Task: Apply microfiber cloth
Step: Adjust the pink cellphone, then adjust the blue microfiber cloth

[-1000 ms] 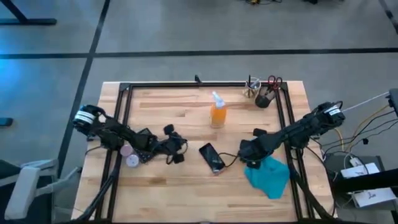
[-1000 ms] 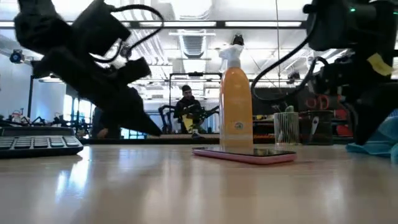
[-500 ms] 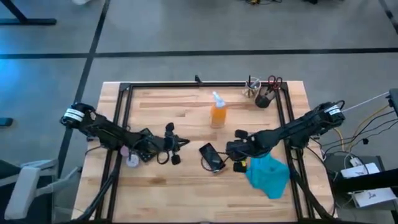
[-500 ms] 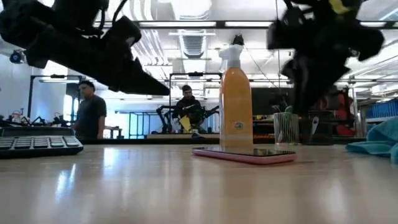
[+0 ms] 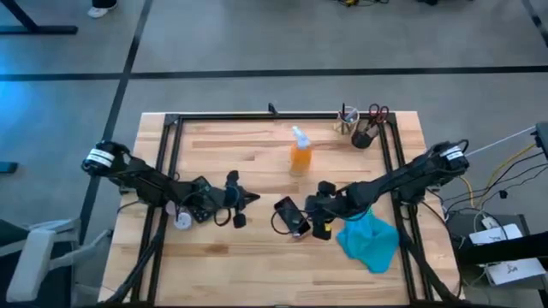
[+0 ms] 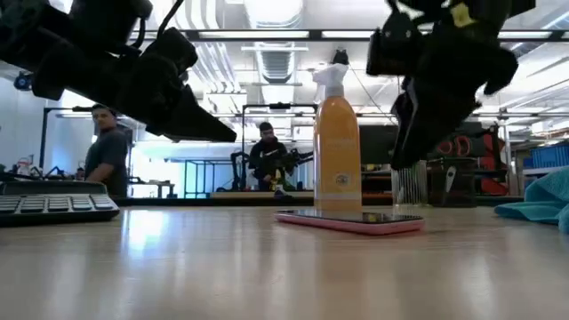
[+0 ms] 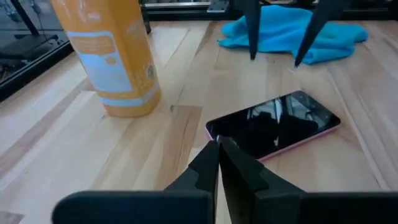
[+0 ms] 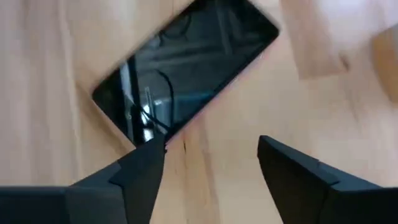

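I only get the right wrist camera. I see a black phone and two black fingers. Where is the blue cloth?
Observer: The microfiber cloth lies crumpled on the table behind the right gripper, nearer the table's right edge. The jaws are open and hold nothing.
Operator: What is the other arm doing?
Observer: The left gripper hovers to the left of the phone, jaws shut, pointing at it.
Operator: Is anything else close by?
Observer: An orange spray bottle stands upright just beyond the phone.
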